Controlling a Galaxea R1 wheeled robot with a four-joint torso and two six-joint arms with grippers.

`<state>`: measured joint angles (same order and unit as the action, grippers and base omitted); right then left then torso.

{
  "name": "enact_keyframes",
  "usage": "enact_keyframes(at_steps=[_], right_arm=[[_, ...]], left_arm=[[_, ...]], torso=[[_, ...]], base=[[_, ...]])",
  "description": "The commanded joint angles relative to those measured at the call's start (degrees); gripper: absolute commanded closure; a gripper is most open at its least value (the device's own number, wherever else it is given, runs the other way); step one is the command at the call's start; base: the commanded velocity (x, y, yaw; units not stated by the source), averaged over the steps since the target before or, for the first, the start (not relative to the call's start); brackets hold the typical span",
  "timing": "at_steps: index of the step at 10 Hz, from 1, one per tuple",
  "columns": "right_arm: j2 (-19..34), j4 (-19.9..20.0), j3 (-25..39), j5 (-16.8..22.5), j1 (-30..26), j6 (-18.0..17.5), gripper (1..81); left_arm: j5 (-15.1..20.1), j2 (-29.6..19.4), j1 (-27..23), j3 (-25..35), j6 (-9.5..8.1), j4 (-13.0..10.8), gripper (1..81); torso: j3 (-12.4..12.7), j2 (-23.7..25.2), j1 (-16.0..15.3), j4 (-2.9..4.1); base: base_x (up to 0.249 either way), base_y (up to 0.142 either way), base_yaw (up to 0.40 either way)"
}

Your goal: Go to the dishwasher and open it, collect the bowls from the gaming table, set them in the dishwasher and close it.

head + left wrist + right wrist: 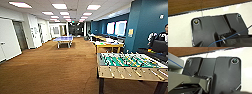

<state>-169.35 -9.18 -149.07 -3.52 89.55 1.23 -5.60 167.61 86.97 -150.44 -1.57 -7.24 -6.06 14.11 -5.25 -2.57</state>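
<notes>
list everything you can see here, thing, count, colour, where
foosball table: one, green field, wooden sides, near right
table tennis table: one, blue top, far down the room, left of centre
wooden table: one, light wood, beyond the foosball table
carpet: brown, across the floor
wall: dark teal, right side
ceiling lights: several white panels, overhead
person: one, far right edge, partly cut off
robot's dark plate: black, over white surface, in the left wrist view
</notes>
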Motion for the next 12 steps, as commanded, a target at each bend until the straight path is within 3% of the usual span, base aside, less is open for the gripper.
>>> enact_keyframes(at_steps=[1,12], right_arm=[[0.22,-0.05,0.1,2.47,-2.75,0.18,1.0],[0.04,-0.05,0.1,2.47,-2.75,0.26,1.0]], left_arm=[[2.52,-0.69,-3.34,-0.03,-0.01,0.03,1.0],[2.52,-0.78,-3.33,-0.03,-0.01,0.21,1.0]], torso=[[0.0,0.0,0.0,0.0],[0.02,0.02,0.11,0.0]], base=[[0.073,0.0,0.0],[0.101,0.0,0.0]])
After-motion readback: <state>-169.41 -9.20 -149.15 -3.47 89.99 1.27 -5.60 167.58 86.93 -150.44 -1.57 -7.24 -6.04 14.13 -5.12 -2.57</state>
